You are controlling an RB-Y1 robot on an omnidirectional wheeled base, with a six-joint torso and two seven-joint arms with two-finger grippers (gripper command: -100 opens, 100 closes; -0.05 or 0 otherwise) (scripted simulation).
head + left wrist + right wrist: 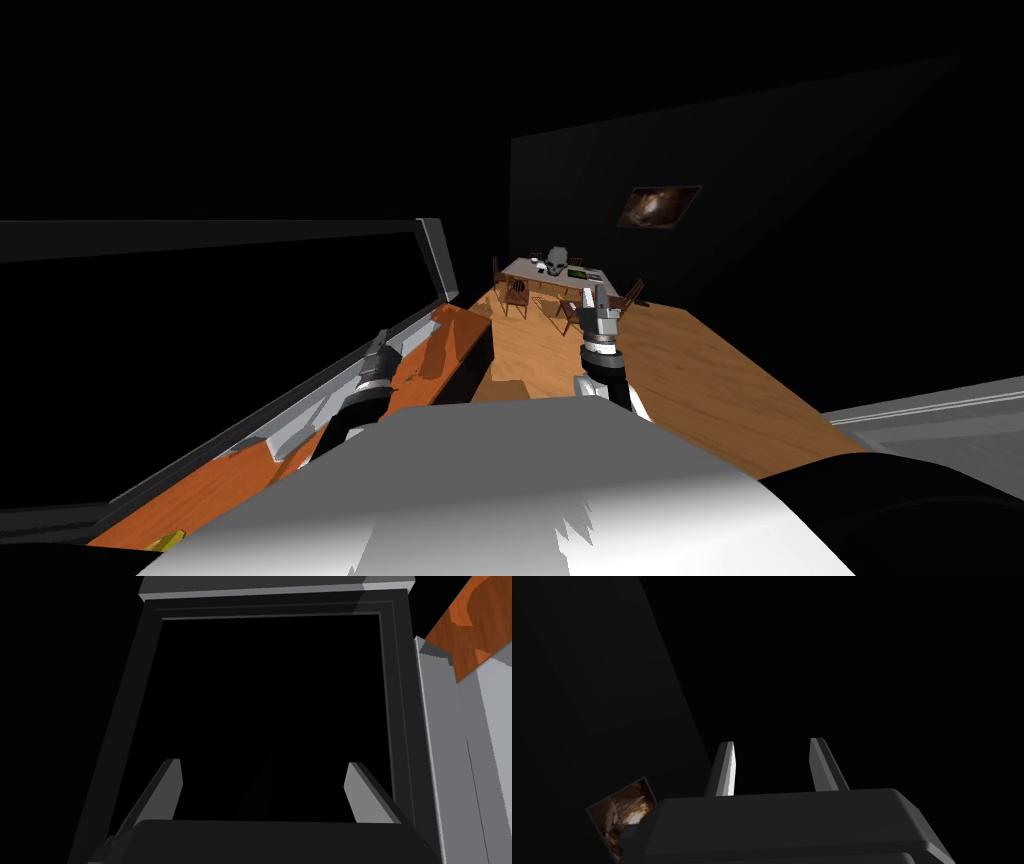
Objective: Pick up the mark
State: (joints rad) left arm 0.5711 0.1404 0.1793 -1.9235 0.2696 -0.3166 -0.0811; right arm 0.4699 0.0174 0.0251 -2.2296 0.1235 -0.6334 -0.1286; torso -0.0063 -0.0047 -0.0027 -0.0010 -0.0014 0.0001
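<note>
A small yellow thing lies at the near end of an orange wooden counter on my left; I cannot tell whether it is the marker. My left gripper hangs over the counter's far part, next to a dark window. In the left wrist view the left gripper stands open with nothing between its fingers, facing the window frame. My right gripper is raised over the wooden floor. In the right wrist view the right gripper has its fingers apart and holds nothing.
The grey window frame runs along the counter on my left. Far ahead stands a table with chairs around it and small things on top. Orange wooden floor stretches toward it. A picture hangs on the dark wall.
</note>
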